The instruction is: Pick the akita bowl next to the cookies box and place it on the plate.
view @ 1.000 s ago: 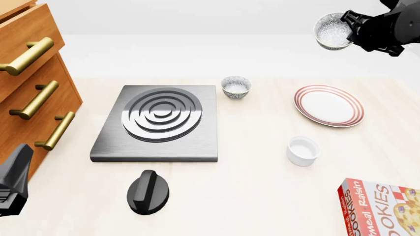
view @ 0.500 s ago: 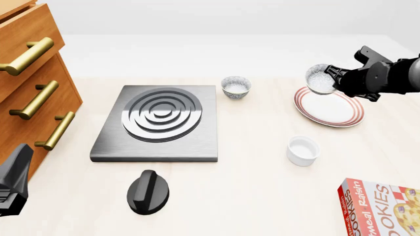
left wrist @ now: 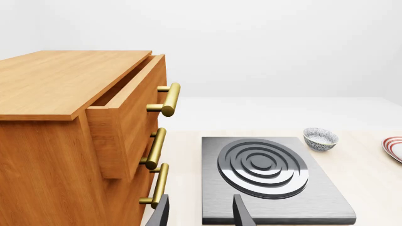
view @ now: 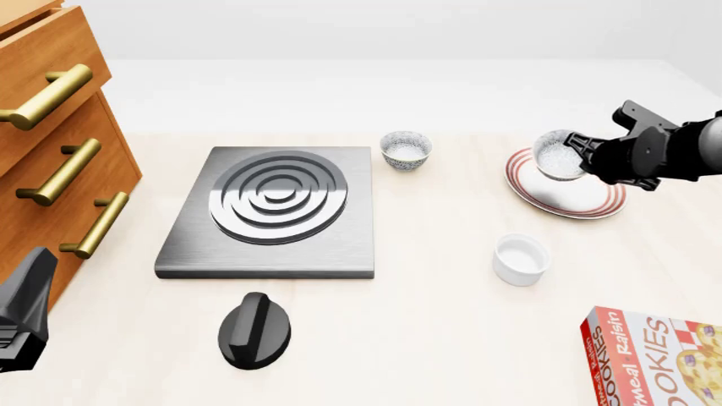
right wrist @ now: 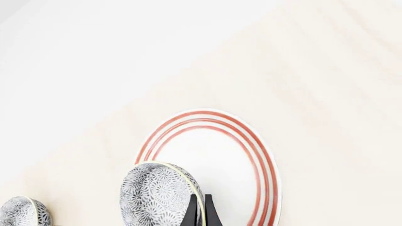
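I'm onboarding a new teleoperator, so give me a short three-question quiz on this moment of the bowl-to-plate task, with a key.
1. True or false: the right gripper holds the akita bowl over the plate.
2. Which dish stands between the plate and the cookies box? A) the white ramekin B) the second speckled bowl C) the black knob
3. Fill in: the left gripper has its fingers ____ and holds nothing.

Key:
1. True; the bowl is pinched at its rim, tilted, above the plate's far part.
2. A.
3. Open (apart).
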